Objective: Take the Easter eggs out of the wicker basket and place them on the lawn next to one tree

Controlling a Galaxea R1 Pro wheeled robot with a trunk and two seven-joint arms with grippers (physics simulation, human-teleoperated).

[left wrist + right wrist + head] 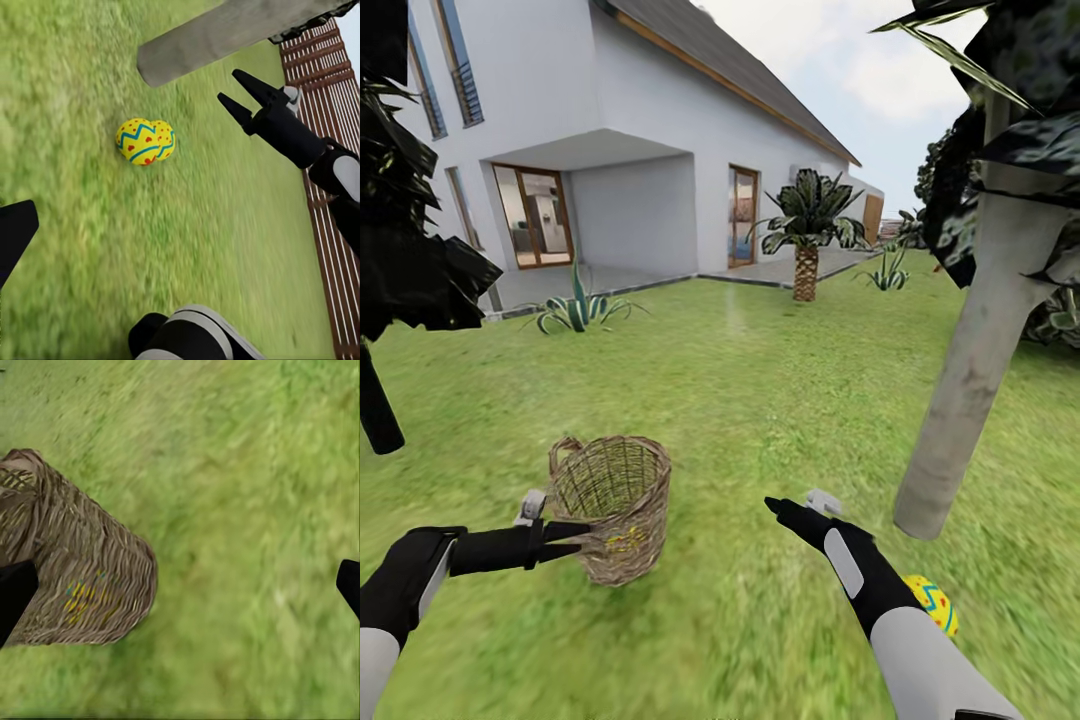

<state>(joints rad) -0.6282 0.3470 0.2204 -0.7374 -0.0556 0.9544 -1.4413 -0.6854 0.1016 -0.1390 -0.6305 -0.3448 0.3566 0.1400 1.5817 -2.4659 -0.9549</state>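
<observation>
Two Easter eggs (145, 140) on lawn (760, 400), touching each other, near base of tree (970, 390) trunk, close beside right forearm, behind right gripper (792, 507). Right gripper over grass: fingers apart, holding nothing. Left gripper (582, 531) against outer wall of wicker basket (615, 500); fingers apart, not gripping it. Basket upright; yellow patterned shape shows faintly through weave, low inside.
</observation>
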